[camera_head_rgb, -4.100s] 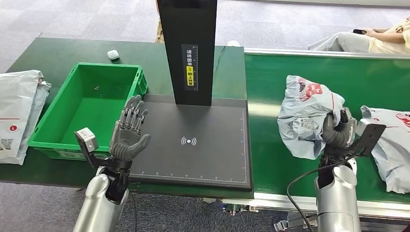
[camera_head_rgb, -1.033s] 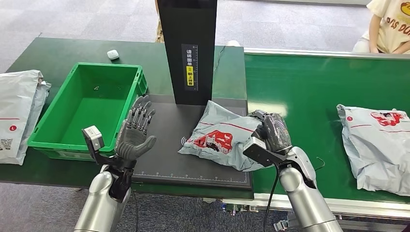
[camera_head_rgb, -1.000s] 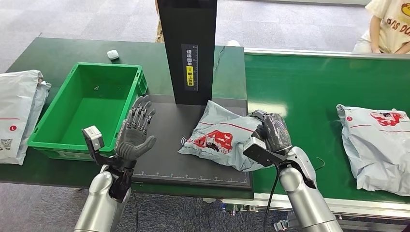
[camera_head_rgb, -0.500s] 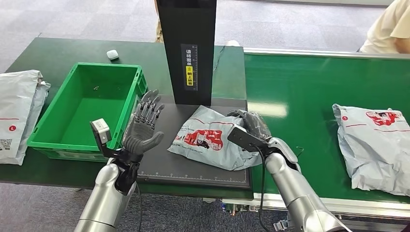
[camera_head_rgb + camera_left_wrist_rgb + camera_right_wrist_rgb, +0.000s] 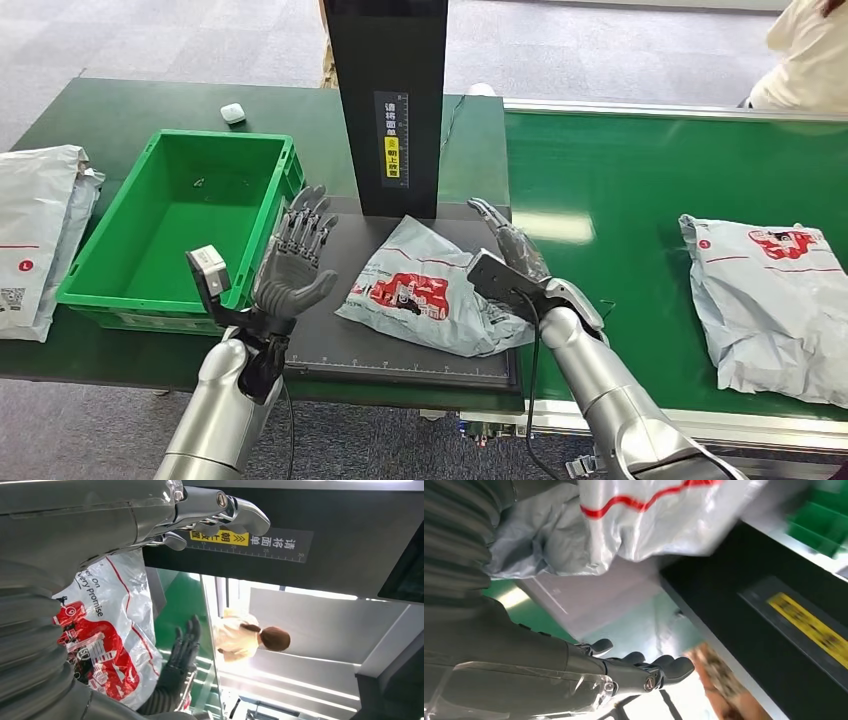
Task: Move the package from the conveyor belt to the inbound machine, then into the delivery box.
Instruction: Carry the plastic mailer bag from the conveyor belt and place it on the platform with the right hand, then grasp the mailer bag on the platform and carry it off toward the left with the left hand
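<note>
A grey package with red print (image 5: 425,290) lies flat on the black inbound machine pad (image 5: 340,340), in front of its black upright column (image 5: 390,100). My right hand (image 5: 508,247) sits at the package's right edge with fingers stretched out and holds nothing. My left hand (image 5: 295,262) is raised with fingers spread at the pad's left edge, just right of the green delivery box (image 5: 180,225). The left wrist view shows the package (image 5: 107,645) and my right hand (image 5: 182,652) beyond it. The right wrist view has the package (image 5: 624,520) close up.
A second grey package (image 5: 765,300) lies on the green conveyor belt (image 5: 640,180) at the right. More grey bags (image 5: 40,230) sit left of the delivery box. A small white object (image 5: 233,113) rests on the far table. A person (image 5: 810,55) is beyond the belt.
My right hand carried the package from the belt onto the machine pad, slid it left, then opened and let go. My left hand shifted slightly. The belt package drifted left.
</note>
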{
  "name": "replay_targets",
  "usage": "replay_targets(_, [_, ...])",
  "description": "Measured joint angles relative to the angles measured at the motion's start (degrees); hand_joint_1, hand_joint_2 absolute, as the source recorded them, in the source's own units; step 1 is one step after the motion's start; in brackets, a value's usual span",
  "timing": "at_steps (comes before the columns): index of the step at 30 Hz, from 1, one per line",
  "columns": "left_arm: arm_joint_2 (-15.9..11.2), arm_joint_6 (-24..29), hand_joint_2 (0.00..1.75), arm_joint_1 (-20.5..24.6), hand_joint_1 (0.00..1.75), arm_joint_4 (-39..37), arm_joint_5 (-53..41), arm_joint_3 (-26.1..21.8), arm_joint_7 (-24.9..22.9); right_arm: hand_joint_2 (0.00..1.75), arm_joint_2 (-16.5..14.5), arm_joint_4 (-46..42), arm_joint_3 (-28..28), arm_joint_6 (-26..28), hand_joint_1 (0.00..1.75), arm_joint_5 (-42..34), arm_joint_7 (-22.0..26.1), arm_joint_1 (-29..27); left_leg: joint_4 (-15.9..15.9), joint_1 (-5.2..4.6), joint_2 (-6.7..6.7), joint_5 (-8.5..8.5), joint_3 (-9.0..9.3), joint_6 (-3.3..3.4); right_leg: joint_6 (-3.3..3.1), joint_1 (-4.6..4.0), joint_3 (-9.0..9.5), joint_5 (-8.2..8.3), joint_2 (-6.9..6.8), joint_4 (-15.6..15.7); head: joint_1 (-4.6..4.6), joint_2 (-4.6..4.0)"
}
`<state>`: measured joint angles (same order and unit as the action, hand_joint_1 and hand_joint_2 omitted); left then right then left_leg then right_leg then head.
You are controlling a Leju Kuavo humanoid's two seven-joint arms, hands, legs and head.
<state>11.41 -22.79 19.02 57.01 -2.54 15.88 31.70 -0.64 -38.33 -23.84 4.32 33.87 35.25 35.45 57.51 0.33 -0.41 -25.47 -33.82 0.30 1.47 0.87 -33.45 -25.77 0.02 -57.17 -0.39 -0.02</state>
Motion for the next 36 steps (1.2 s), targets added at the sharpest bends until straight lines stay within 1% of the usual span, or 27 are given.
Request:
replay_targets(3, [0.0, -0.1, 1.75, -0.4, 0.00, 0.6, -1.7, 0.5, 1.1, 1.75, -0.1, -3.5, 1.4, 0.9, 0.00, -6.8, 3.6, -1.5, 0.0, 0.00, -0.02, 0.00, -0.01, 0.00, 0.00, 0.00, -0.01, 0.00, -0.02, 0.0, 0.01, 0.00])
replay_targets(6, [0.0, -0.2, 1.75, -0.5, 0.00, 1.0, -3.0, 1.3, 1.5, 1.75, -0.1, -8.1, 3.0, 0.9, 0.00, -11.7, 4.5, -3.0, 0.0, 0.00, -0.01, 0.00, -0.02, 0.00, 0.00, 0.00, -0.02, -0.01, 0.00, 0.0, 0.01, 0.00])
replay_targets(10, [0.0, -0.2, 1.75, -0.6, 0.00, 1.1, -3.5, 2.0, 1.7, 1.75, -0.1, -12.0, 4.2, 0.8, 0.00, -12.9, 4.5, -4.3, 0.0, 0.00, 0.01, -0.01, -0.01, 0.00, 0.00, 0.00, -0.02, 0.00, 0.01, 0.0, 0.01, 0.00])
replay_targets(16, [0.0, -0.2, 1.75, -0.6, 0.00, 1.2, -3.5, 2.6, 1.9, 1.75, -0.1, -14.4, 5.0, 0.7, 0.00, -13.0, 4.5, -5.0, 0.0, 0.00, 0.01, 0.00, 0.01, 0.00, 0.00, 0.00, -0.01, 0.00, 0.01, 0.0, 0.00, 0.00])
replay_targets(20, [0.0, -0.2, 1.75, -0.6, 0.00, 1.4, -3.7, 2.7, 2.0, 0.00, -0.1, -15.1, 5.2, 0.6, 0.00, -13.5, 4.5, -5.2, 0.0, 0.00, 0.01, 0.00, 0.01, 0.00, 0.00, 0.00, -0.01, 0.00, 0.01, 0.0, 0.00, 0.00])
replay_targets(23, [0.0, -0.2, 1.75, -0.6, 0.00, 1.4, -5.4, 3.1, 2.0, 0.00, -0.1, -16.7, 5.4, -0.6, 0.00, -16.8, 4.5, -6.0, 0.0, 0.00, 0.00, 0.00, 0.00, 0.00, 0.00, 0.01, -0.02, 0.00, 0.00, 0.0, 0.01, 0.00])
replay_targets(29, [0.0, 0.4, 1.75, -0.3, 0.00, 0.7, -14.1, 5.8, 1.4, 0.00, 0.4, -23.3, 7.3, -7.8, 0.00, -25.4, 4.5, -9.2, 0.0, -0.01, 0.00, -0.01, 0.00, 0.01, 0.00, 0.02, -0.02, 0.00, 0.00, 0.0, 0.01, 0.00])
replay_targets(33, [0.2, 3.6, 1.75, 0.5, 0.00, -1.4, -23.2, 9.3, 1.5, 0.00, 0.4, -27.6, 9.6, -11.8, 0.00, -27.9, 4.6, -11.6, 0.0, -0.02, 0.00, -0.01, 0.00, 0.01, 0.00, 0.02, -0.02, 0.00, 0.00, 0.0, 0.00, 0.00])
replay_targets(36, [0.7, 6.5, 1.75, 1.1, 0.00, -3.7, -28.1, 12.5, 1.6, 0.00, 0.4, -30.1, 11.3, -13.2, 0.00, -27.9, 4.6, -13.2, 0.0, -0.02, 0.00, -0.01, 0.00, 0.01, 0.00, 0.03, -0.02, 0.00, 0.01, 0.0, 0.01, 0.00])
